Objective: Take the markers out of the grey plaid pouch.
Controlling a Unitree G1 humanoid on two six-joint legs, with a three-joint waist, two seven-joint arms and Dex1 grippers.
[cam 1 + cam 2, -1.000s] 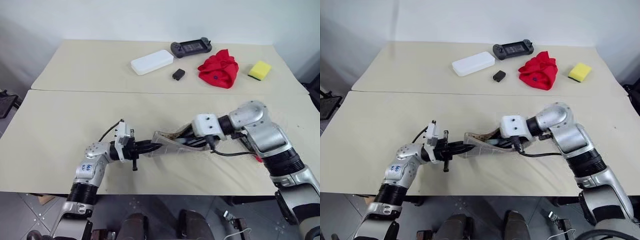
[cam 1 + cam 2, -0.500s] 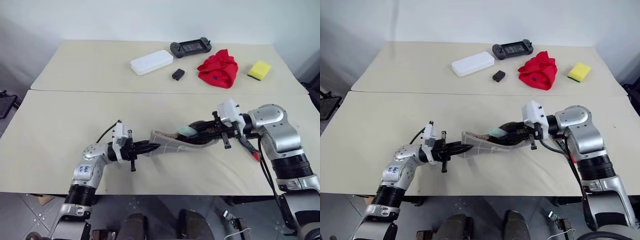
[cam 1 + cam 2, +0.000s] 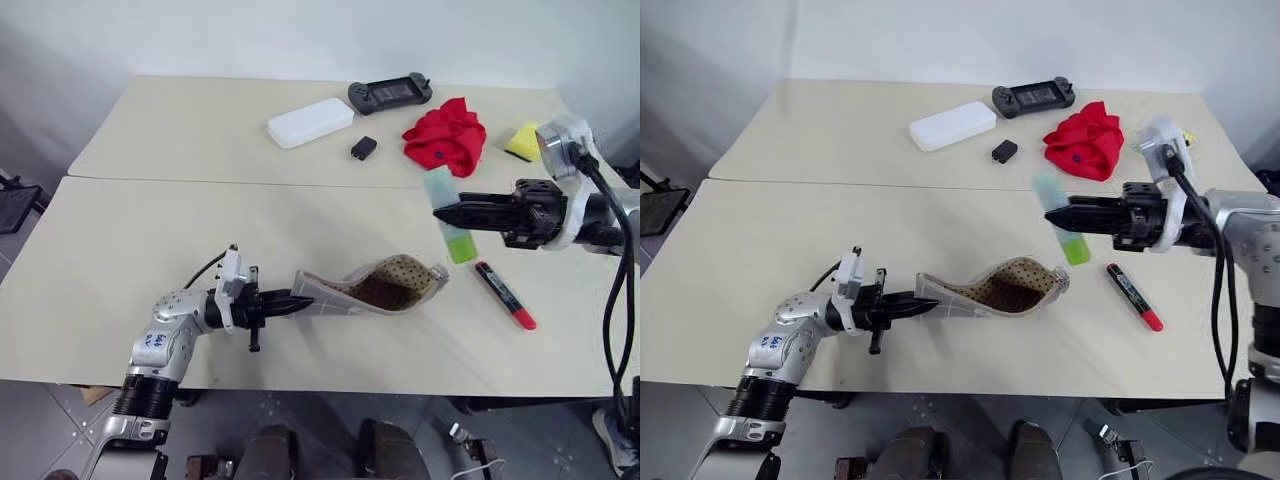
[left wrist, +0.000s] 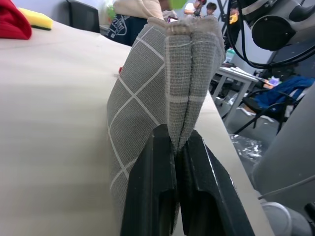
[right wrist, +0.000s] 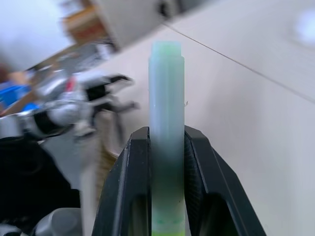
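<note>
1. The grey plaid pouch (image 3: 370, 290) lies on the near bench (image 3: 120, 250), in front of the robot. Its mouth gapes open toward the right, showing a brown dotted lining.
2. The left claw (image 3: 292, 299) is pinched tight on the pouch's closed left end. In the left wrist view the grey fabric with white grid lines is squeezed between the two black fingers (image 4: 150, 196).
3. The light green marker (image 3: 447, 227) is out of the pouch, up in the air to the right of its mouth. The right claw (image 3: 440, 212) is clamped on it. In the right wrist view the marker stands between the two fingers (image 5: 125, 177), which press on either side of it.
4. The red marker (image 3: 505, 296) with its black part lies flat on the bench, to the right of the pouch's mouth and apart from it, below the raised right claw.
5. On the far bench (image 3: 180, 120) lie a white hard case (image 3: 310, 122), a small black block (image 3: 362, 148), a dark game controller (image 3: 390, 93), a crumpled red cloth (image 3: 445, 135) and a yellow sponge (image 3: 520, 142), all well apart from the pouch.
</note>
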